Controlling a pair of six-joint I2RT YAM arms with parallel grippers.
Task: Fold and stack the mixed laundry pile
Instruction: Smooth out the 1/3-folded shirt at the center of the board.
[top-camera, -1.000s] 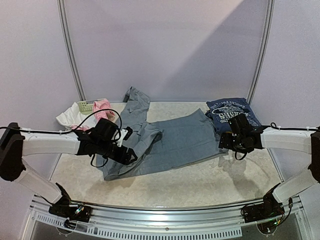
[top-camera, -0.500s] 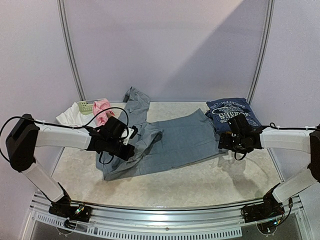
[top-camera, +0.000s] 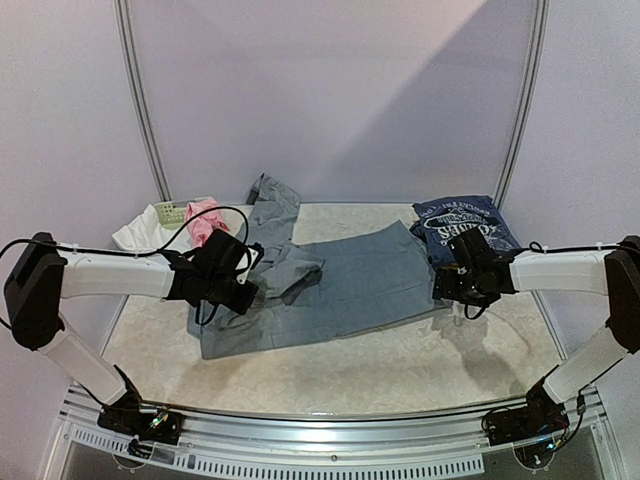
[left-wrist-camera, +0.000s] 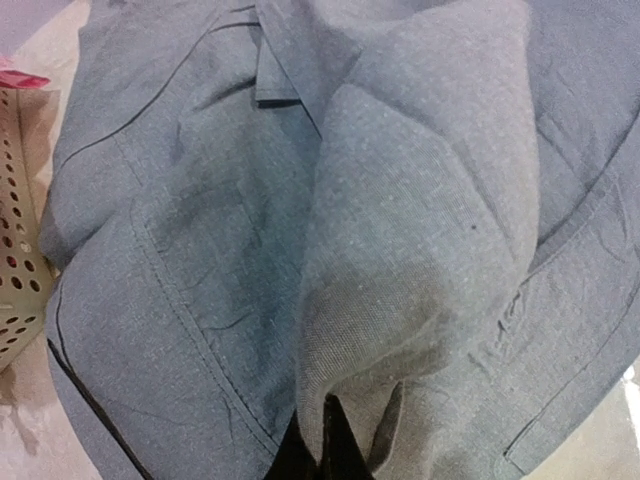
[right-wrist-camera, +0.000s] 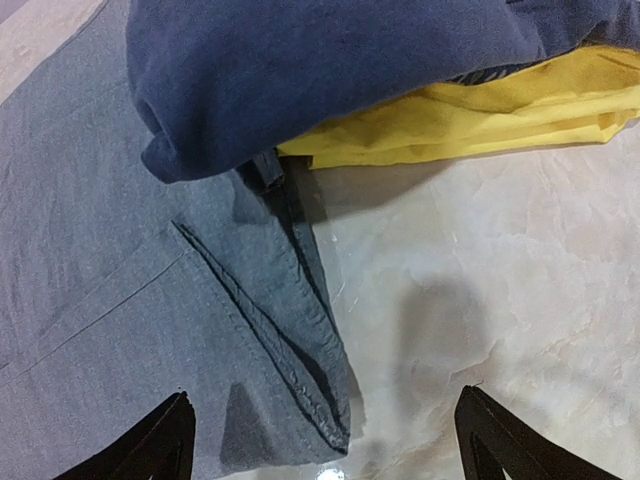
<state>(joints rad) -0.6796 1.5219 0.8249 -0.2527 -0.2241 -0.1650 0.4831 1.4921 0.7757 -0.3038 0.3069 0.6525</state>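
Note:
Large grey trousers (top-camera: 350, 285) lie spread across the middle of the table. My left gripper (top-camera: 244, 293) is shut on a raised fold of the grey trousers (left-wrist-camera: 420, 200) near their left end, and the cloth drapes over the closed tips of the left gripper (left-wrist-camera: 325, 452). Over the trousers' right corner (right-wrist-camera: 300, 380) hovers my right gripper (right-wrist-camera: 325, 440), open, with nothing between its fingers. In the top view the right gripper (top-camera: 448, 286) sits just in front of the folded navy printed tee (top-camera: 465, 222).
A yellow cloth (right-wrist-camera: 470, 120) lies under the navy tee (right-wrist-camera: 330, 70). At the back left stand a pale-green lattice basket (top-camera: 170, 212), a pink piece (top-camera: 205, 215) and a white piece (top-camera: 135, 235). The basket (left-wrist-camera: 15, 260) is close beside the trousers' left edge.
My left gripper has shut on the trousers' fold and drawn it slightly left and back. The right gripper stayed open and shifted a little left.

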